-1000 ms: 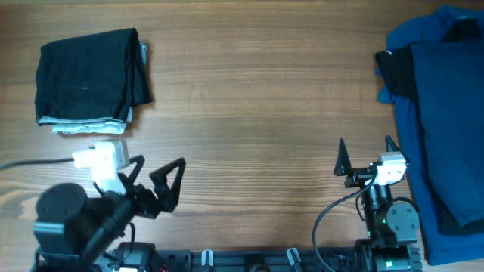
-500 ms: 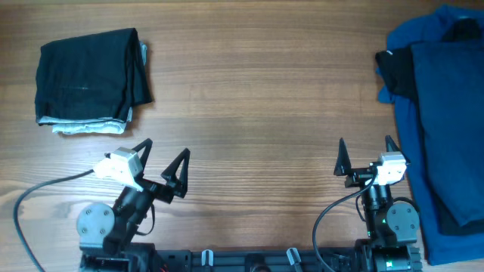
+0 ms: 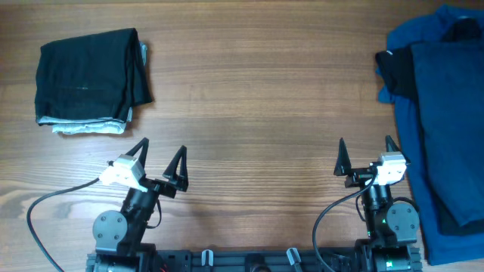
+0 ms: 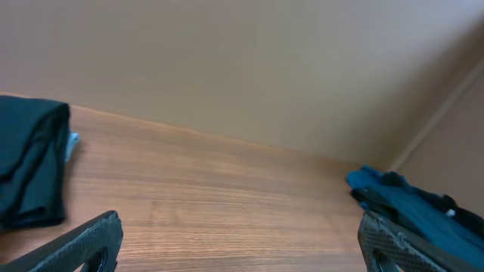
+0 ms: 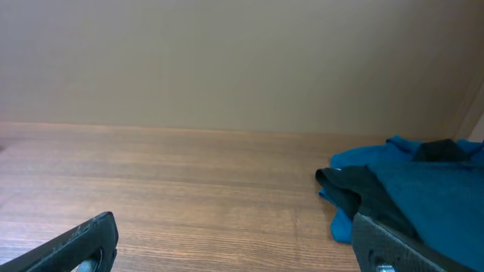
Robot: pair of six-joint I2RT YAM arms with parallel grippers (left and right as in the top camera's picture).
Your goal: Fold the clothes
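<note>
My left gripper (image 3: 162, 145) and right gripper (image 3: 364, 140) both stood wide open and empty at the 6 o'clock edge of the wooden table (image 3: 257, 98). The folded black shorts (image 3: 87, 75) lay at 10 o'clock, and the heap of blue clothes (image 3: 442, 113) at 3 o'clock. A plain beige wall (image 4: 227, 60) rose beyond the far edge.

Smooth matt wood table (image 3: 257, 91), folded garment (image 3: 87, 75) of soft black cloth, blue cloth heap (image 3: 446, 113), grainy dark plastic fingers (image 4: 83, 242)
</note>
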